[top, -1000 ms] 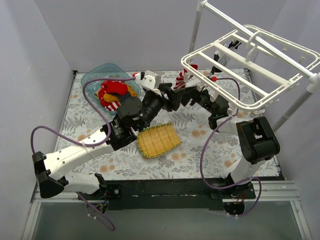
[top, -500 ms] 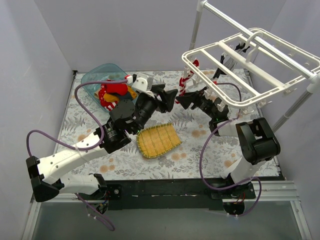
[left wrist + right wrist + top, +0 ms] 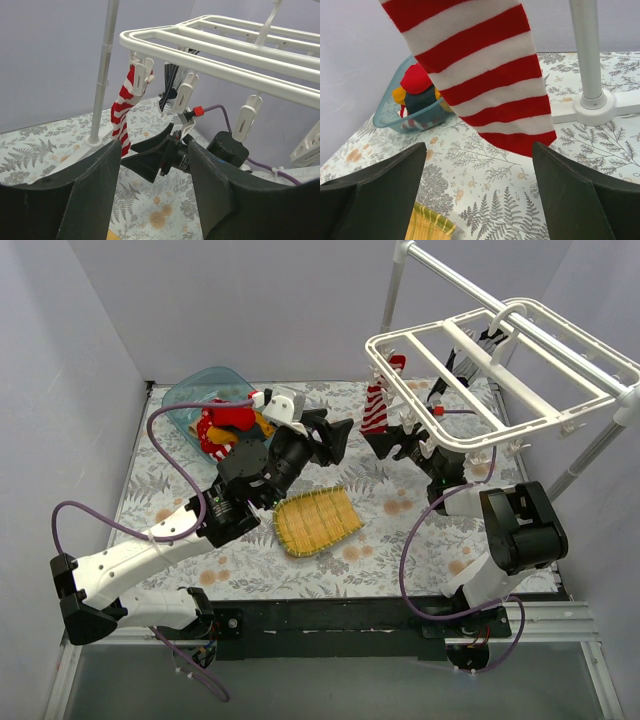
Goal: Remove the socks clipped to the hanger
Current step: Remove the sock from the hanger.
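The white grid hanger (image 3: 500, 360) hangs from the stand at the right; it also shows in the left wrist view (image 3: 225, 55). A red-and-white striped sock (image 3: 378, 408) is clipped at its near-left corner and hangs down (image 3: 122, 107). A black-and-white sock (image 3: 169, 85) is clipped beside it. My right gripper (image 3: 388, 446) is open just under the striped sock's lower end, not touching it (image 3: 479, 150). My left gripper (image 3: 336, 438) is open and empty, facing the right gripper (image 3: 152, 145).
A teal basket (image 3: 190, 395) at the back left holds several loose socks (image 3: 228, 425); it also shows in the right wrist view (image 3: 390, 117). A yellow woven mat (image 3: 315, 520) lies mid-table. The white pole stand (image 3: 395, 290) has its base (image 3: 592, 107) behind the sock.
The hanger has turned a little. My right gripper has moved down under the striped sock. My left arm has drawn back a little to the left.
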Controlling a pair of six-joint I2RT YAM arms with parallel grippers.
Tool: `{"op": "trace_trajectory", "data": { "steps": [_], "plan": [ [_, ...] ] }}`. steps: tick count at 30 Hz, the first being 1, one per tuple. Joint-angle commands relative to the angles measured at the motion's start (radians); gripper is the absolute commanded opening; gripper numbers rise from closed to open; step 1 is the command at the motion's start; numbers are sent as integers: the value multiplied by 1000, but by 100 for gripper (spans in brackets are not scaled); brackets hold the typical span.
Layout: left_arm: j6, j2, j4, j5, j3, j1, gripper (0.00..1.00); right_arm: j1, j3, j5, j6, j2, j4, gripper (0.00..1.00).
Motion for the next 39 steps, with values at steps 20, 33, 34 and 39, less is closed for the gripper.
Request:
{"op": "trace_trajectory", "data": {
  "steps": [20, 33, 34, 39],
  "plan": [
    [46, -22, -85, 0, 42, 34, 57, -59, 251, -86, -38, 200, 30, 98],
    [49, 9, -92, 21, 75, 45, 57, -81, 355, -290, 196, 334, 217, 86],
    [48, 8, -90, 21, 75, 46, 57, -76, 358, -299, 217, 344, 232, 82],
    [32, 0, -90, 21, 64, 46, 57, -53, 376, -358, 338, 387, 370, 65]
  ]
}}
